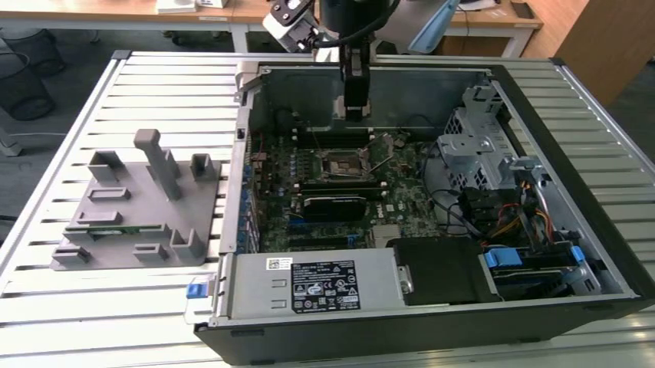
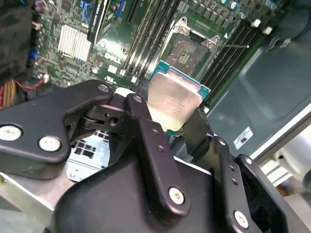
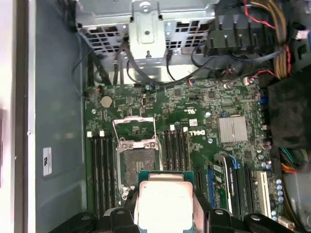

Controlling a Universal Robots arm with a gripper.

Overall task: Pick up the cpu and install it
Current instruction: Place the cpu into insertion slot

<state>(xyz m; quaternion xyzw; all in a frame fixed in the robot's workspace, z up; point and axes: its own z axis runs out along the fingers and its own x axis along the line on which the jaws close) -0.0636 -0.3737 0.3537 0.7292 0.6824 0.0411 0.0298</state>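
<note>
Clamps the cpu [image 3: 164,201] between narrowed jaws — flat, metal lid up, square, no long axis — near the open socket [image 3: 138,160].

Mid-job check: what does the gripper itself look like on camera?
The gripper is matte black: jointed linkage bars pinned with round silver screws. In the exterior view a black cable loops above its slim black body.
</note>
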